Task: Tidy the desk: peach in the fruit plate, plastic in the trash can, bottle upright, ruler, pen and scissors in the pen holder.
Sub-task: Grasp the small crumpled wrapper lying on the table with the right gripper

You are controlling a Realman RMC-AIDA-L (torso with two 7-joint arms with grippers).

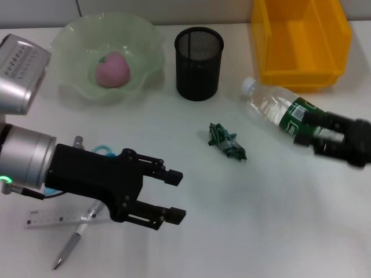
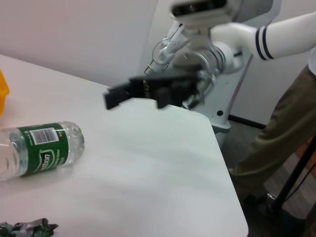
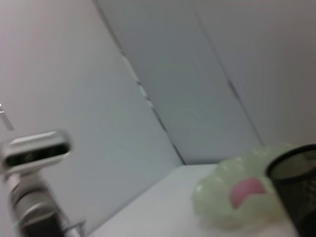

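Note:
A pink peach (image 1: pixel 113 70) lies in the pale green fruit plate (image 1: pixel 69 40) at the back left. A black mesh pen holder (image 1: pixel 199 63) stands beside the plate. A clear bottle with a green label (image 1: pixel 272 104) lies on its side at the right. My right gripper (image 1: pixel 310 130) is open and hovers at the bottle's base end; the left wrist view shows the right gripper (image 2: pixel 131 93) above the bottle (image 2: pixel 39 150) and apart from it. A crumpled green plastic wrapper (image 1: pixel 227 142) lies mid-table. My left gripper (image 1: pixel 175 196) is open and empty at the front left.
A yellow bin (image 1: pixel 301 40) stands at the back right. A clear ruler (image 1: pixel 52 219) and a pen (image 1: pixel 72 246) lie at the front left. Blue scissors handles (image 1: pixel 103 150) peek out from behind my left arm. A person (image 2: pixel 276 143) stands past the table's right edge.

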